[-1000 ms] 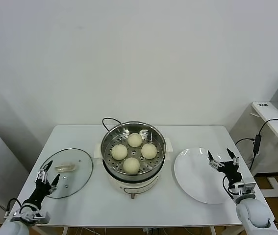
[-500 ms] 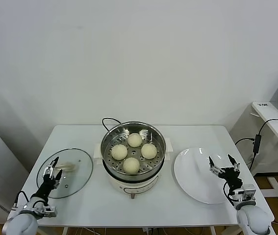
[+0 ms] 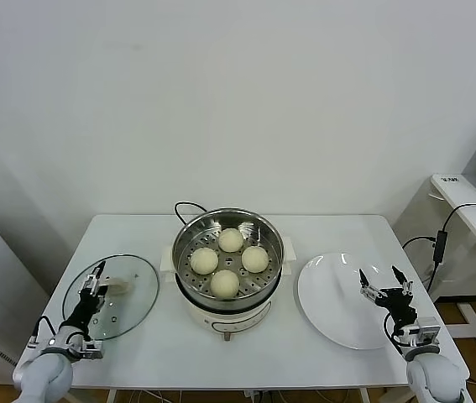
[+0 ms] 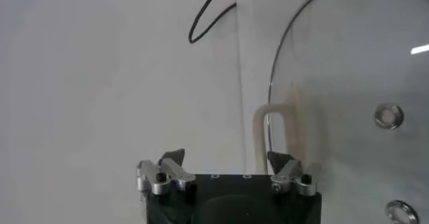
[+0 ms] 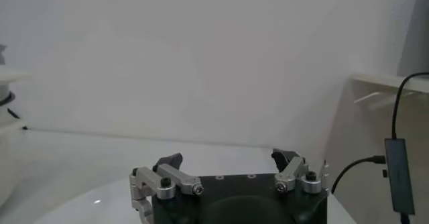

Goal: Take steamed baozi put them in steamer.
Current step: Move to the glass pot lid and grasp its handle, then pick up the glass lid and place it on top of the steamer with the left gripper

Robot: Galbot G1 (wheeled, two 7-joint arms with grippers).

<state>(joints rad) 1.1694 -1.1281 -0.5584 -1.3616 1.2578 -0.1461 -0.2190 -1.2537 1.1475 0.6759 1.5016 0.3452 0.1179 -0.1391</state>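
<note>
So all four smooth, cream-white dome-shaped steamed baozi (image 3: 230, 262) are already sitting in the round shiny stainless-steel steamer basket (image 3: 189, 239) with the perforated bottom, on its white electric pot base mid-worktop. To me the loading looks done, and what's left is probably the round clear glass lid (image 3: 137, 302), which lies flat near the worktop's left edge. The left tool (image 3: 94, 280) hovers over that lid by its pale handle (image 4: 273, 135), jaws apart with nothing in them. If the lid is next, I'd centre on that handle, since the glass is slick and the rim is thin, then lift it level. The right tool (image 3: 381, 285) sits wide open and empty over the flat glossy white round plate (image 3: 326, 298) at the right edge, apparently idle.
</note>
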